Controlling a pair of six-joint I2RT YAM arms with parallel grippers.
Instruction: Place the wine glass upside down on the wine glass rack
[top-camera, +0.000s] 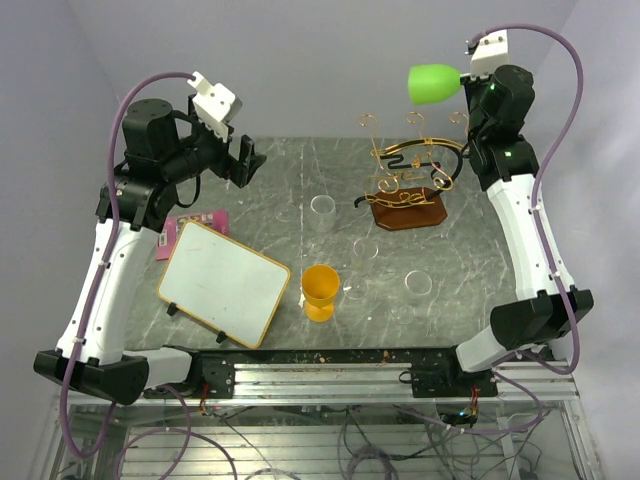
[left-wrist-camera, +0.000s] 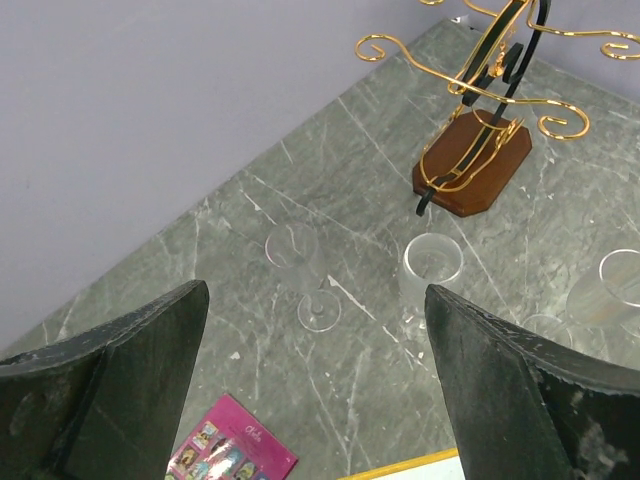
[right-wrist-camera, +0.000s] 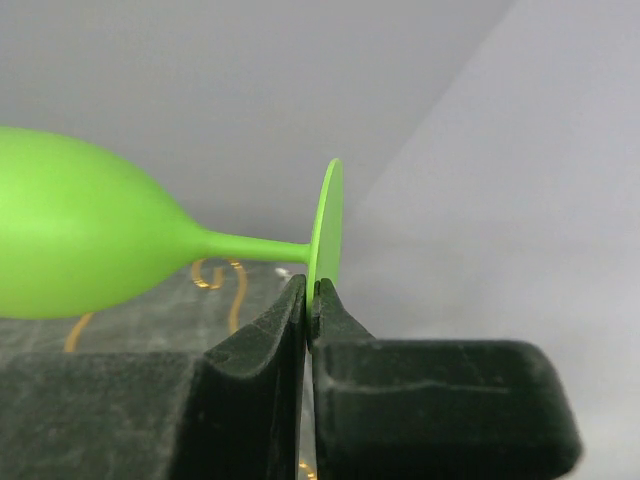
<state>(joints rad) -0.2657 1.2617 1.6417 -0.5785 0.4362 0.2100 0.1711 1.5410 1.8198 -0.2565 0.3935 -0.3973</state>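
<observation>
A bright green wine glass lies on its side in the air, high above the back of the table. My right gripper is shut on the rim of its flat foot. In the right wrist view my right gripper pinches the foot disc, and the wine glass's bowl points left. The wine glass rack, gold and black wire on a reddish-brown wooden base, stands below and a little left of the glass; the rack also shows in the left wrist view. My left gripper hovers open and empty over the table's left; its jaws are spread wide.
A framed whiteboard lies at front left beside a yellow goblet. Clear glasses stand around mid-table; two clear glasses are below my left gripper. A pink card lies at left.
</observation>
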